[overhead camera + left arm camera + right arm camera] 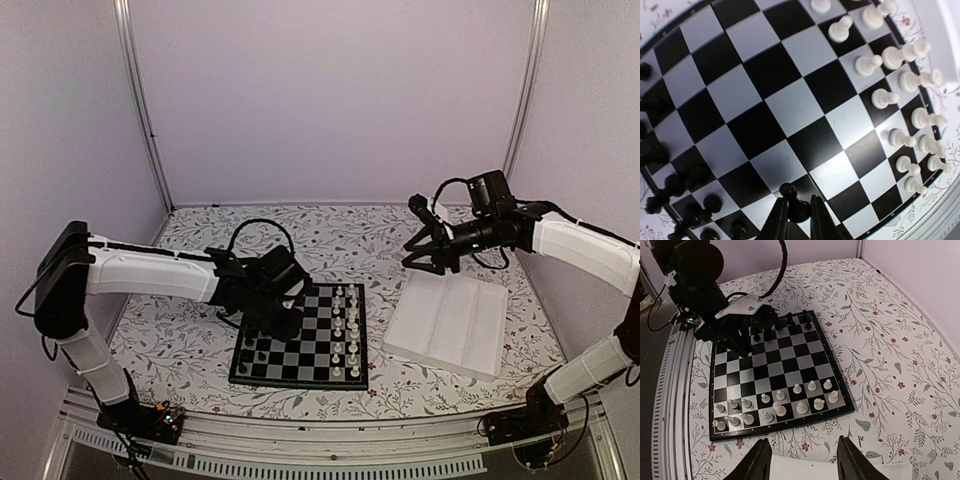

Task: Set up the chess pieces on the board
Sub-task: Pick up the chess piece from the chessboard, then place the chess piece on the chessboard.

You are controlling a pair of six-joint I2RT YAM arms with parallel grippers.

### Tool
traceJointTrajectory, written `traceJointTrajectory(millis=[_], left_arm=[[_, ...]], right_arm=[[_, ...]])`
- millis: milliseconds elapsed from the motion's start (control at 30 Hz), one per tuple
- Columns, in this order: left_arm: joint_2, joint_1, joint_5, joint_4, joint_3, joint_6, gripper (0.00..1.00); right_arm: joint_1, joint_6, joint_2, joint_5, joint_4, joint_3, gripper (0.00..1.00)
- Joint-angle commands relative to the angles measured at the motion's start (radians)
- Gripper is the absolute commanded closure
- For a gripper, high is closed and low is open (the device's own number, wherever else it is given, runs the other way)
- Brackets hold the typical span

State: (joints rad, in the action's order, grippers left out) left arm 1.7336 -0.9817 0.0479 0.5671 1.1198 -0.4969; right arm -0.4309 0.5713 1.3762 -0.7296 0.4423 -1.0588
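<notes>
Chess pieces (712, 202), tiny and glossy black, stood crowded along the left side of the checkered board (790, 107) on the desk (330, 240). Your left pincer (799, 201) was narrow, gripping one black pawn (788, 190); your right pincer (802, 460) hung wide apart.

left arm (150, 272): stretched from the near-left corner toward the surface's middle, wrist tipped down | left claw (799, 199): fingers nearly together, pinching a black pawn (798, 210) | right arm (585, 245): raised along the right edge | right claw (802, 452): fingers apart, empty
</notes>
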Motion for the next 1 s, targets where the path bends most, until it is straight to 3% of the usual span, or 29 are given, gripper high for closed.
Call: traceJointTrajectory(millis=[0, 133, 367, 700, 967], left_arm=[[-0.159, -0.014, 0.052, -0.315, -0.159, 0.137, 0.90], [-0.238, -0.018, 0.010, -0.500, -0.275, 0.192, 0.88], [-0.284, -0.036, 0.003, -0.663, -0.368, 0.262, 0.88], [-0.310, -0.072, -0.007, -0.743, -0.413, 0.296, 0.88], [-0.312, -0.092, 0.003, -0.745, -0.414, 0.301, 0.88]], right_arm=[[-0.042, -0.081, 0.206, -0.166, 0.126, -0.185, 0.55], [-0.095, -0.090, 0.427, -0.282, 0.263, -0.371, 0.60], [-0.212, -0.123, 0.664, -0.392, 0.400, -0.576, 0.56], [-0.316, -0.147, 0.842, -0.440, 0.464, -0.731, 0.55], [-0.337, -0.152, 0.872, -0.473, 0.464, -0.753, 0.56]])
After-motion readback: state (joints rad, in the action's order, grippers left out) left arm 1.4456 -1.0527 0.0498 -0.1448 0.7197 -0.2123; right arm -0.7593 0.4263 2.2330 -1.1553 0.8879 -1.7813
